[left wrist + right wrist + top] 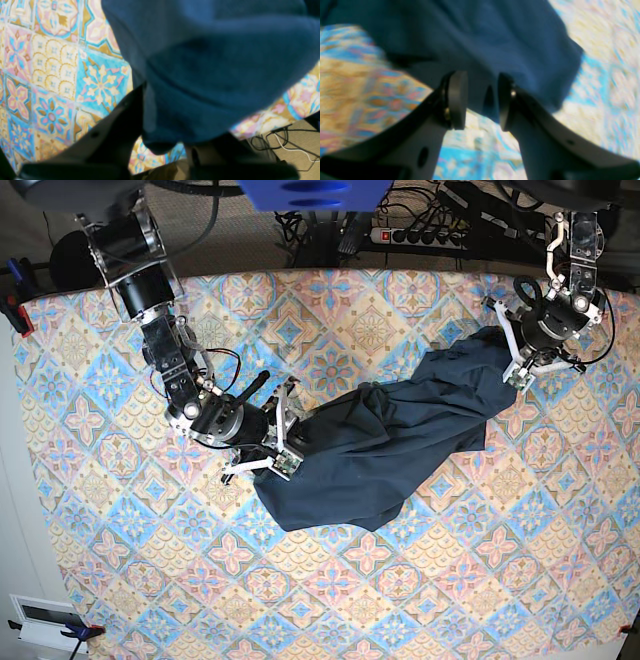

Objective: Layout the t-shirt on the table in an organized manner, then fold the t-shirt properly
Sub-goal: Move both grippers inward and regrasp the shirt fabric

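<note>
Across the middle of the base view, the plain dark navy soft cloth t-shirt (385,445) lies rumpled on the tabletop (120,580), which is covered by a patterned cloth of blue, pink and cream tile shapes. The garment stretches in a slanted band from the lower centre of the frame up toward the upper right, bunched and creased rather than flat.

The right tool (284,438) sits at the left end of the t-shirt in the base view, just at the cloth's edge. From the right wrist view, the right tool (481,100) has its jaws standing apart, with the navy cloth lying beyond the fingertips, not between them; the picture is blurred, and the pads do not press the fabric, so the tool is released.

The left tool (518,350) is at the upper right end of the t-shirt in the base view, where the cloth rises to meet it. In the left wrist view, the left tool (165,145) has navy fabric draped over and between its fingers (120,130), lifted off the tabletop; the jaws are clenched on it, though cloth hides the tips.
</note>
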You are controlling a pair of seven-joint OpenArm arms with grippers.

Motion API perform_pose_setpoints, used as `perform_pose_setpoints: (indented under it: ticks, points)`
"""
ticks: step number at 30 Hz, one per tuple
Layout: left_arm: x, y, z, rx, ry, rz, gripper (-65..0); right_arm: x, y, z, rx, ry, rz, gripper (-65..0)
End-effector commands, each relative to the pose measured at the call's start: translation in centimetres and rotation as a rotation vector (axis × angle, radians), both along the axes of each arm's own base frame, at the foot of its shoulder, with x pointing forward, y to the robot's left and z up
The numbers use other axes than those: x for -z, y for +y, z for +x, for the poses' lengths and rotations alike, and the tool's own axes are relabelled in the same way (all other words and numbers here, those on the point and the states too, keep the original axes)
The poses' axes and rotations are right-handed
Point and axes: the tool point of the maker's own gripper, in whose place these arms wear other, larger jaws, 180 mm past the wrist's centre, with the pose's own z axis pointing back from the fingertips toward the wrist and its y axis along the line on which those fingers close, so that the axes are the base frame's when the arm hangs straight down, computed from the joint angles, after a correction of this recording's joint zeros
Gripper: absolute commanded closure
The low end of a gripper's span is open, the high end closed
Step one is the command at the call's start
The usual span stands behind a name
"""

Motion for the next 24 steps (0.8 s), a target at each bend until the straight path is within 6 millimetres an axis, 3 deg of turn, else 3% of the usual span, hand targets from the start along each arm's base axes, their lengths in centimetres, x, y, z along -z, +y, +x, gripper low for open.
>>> perform_pose_setpoints:
  ticks: [1,4,8,12,17,24]
  points:
    - [-0.8,0.1,0.5,0.003,-0.029,0.003,-6.6,-2.2,0.6,1.3,-0.014,-0.058,0.040,-20.3]
    - [-0.8,0.0,0.5,0.003,-0.028,-0.002,-6.6,-3.3,0.5,2.3,-0.015,-0.088,0.037,-24.1]
    - [-0.7,-0.1,0.4,0.006,-0.027,-0.004,-6.6,-3.2,-0.4,3.1,-0.002,-0.087,0.016,-32.8]
    - [-0.7,-0.2,0.5,0.010,-0.026,-0.007,-6.6,-1.3,-2.1,3.2,0.008,-0.045,-0.040,-31.1]
    - [-0.8,-0.2,0.6,0.010,-0.029,-0.007,-6.5,-1.3,0.2,3.2,-0.091,-0.061,-0.081,-30.6]
    - [-0.7,-0.2,0.5,0.007,-0.028,-0.007,-6.3,-0.5,-0.4,3.8,-0.082,-0.042,-0.096,-30.6]
